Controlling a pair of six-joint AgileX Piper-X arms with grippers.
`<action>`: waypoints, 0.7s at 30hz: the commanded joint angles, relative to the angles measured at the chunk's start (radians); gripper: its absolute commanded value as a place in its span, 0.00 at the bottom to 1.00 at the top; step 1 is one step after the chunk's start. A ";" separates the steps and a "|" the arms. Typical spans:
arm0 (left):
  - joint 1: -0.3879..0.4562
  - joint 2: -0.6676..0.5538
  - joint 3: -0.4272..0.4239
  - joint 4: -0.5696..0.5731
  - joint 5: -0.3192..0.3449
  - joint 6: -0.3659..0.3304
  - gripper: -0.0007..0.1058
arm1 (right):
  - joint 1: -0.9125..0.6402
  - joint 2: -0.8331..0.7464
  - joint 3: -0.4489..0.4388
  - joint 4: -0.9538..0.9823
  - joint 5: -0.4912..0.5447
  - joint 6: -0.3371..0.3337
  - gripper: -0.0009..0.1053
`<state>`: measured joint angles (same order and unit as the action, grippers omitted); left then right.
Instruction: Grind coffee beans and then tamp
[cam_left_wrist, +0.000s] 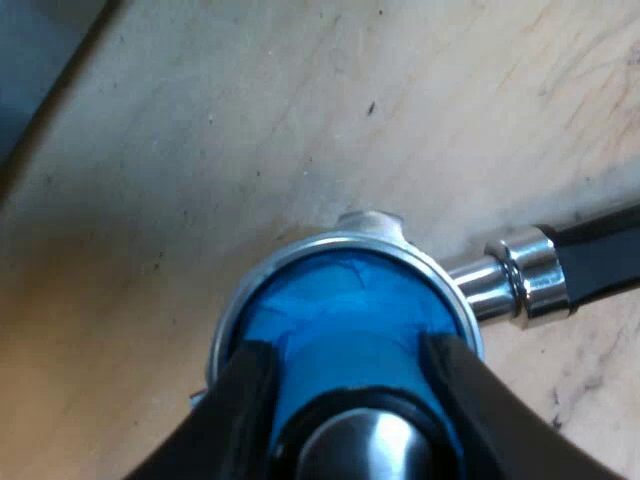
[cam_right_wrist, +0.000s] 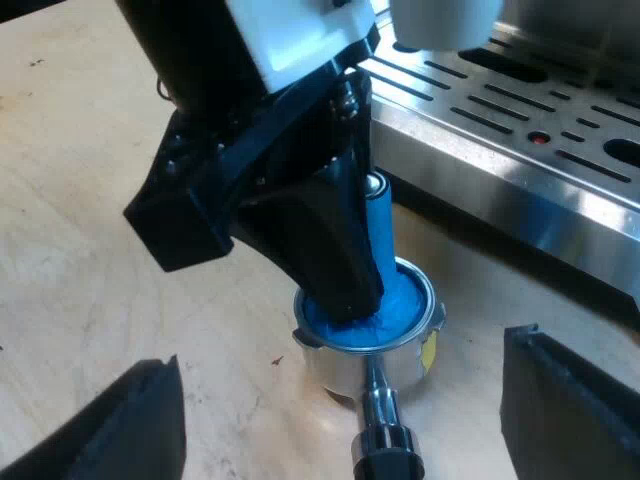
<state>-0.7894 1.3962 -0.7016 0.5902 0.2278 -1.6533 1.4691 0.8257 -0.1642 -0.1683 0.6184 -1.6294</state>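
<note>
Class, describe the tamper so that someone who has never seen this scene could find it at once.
Beside the steel machine, a metal holder stands on the wooden table. The tamper sits in the holder's basket, clamped by the left gripper. It is the only bright blue thing among steel, black and wood.

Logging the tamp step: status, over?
Left pincer shut on tamper. Tamper down in holder. Right pincer open over holder. Machine close by.

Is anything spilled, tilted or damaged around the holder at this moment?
Nothing stands out. The left tool holds the blue tamper inside the holder, which stands on the table; no grounds lie spilled beside it.
</note>
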 joint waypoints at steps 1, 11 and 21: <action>-0.001 0.038 0.067 0.050 -0.014 -0.009 0.01 | 0.002 -0.008 -0.003 -0.010 0.006 -0.013 0.64; -0.001 0.038 0.105 0.036 -0.014 -0.009 0.01 | 0.002 -0.008 -0.003 -0.010 -0.013 -0.013 0.64; -0.001 0.038 0.101 0.038 -0.010 -0.017 0.01 | 0.002 -0.008 -0.003 -0.010 -0.036 -0.013 0.64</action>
<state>-0.7894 1.3793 -0.6543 0.5207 0.2412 -1.6533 1.4691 0.8257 -0.1642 -0.1683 0.5913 -1.6294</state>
